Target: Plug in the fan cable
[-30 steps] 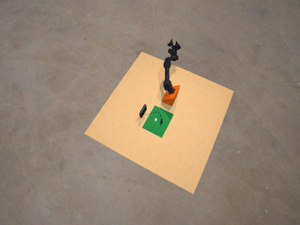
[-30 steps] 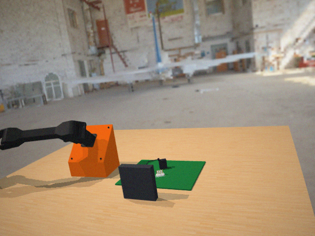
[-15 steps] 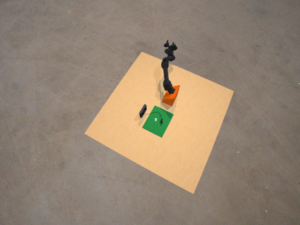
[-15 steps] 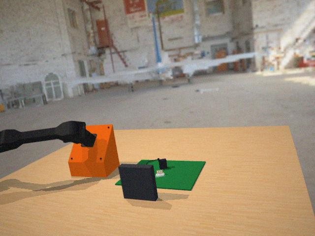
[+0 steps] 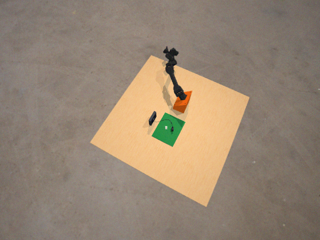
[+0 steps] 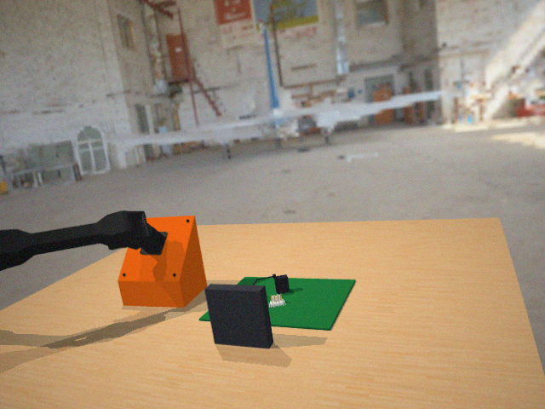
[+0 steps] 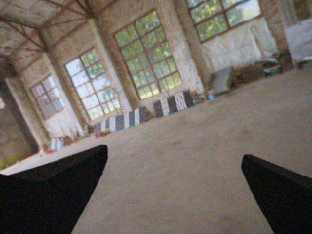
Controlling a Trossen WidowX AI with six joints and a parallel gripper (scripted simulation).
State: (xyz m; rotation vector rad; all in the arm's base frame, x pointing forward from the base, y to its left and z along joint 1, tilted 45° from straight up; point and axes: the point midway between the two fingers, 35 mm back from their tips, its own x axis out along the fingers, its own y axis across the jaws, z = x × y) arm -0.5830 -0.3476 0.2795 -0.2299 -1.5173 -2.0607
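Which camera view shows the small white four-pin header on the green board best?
The exterior view: the small white four-pin header shows upright pins beside the black plug. The top view gives only a tiny white spot. The wrist view shows none of it, only open fingers, floor, and the hall's walls and windows.

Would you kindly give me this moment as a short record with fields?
gripper: open, empty, pointed away from the board
arm: stretched back from its orange base
plug: on the board, beside the header, not seated
header: white, bare
fan: upright on the table, off the board's edge
cable: runs from fan to plug
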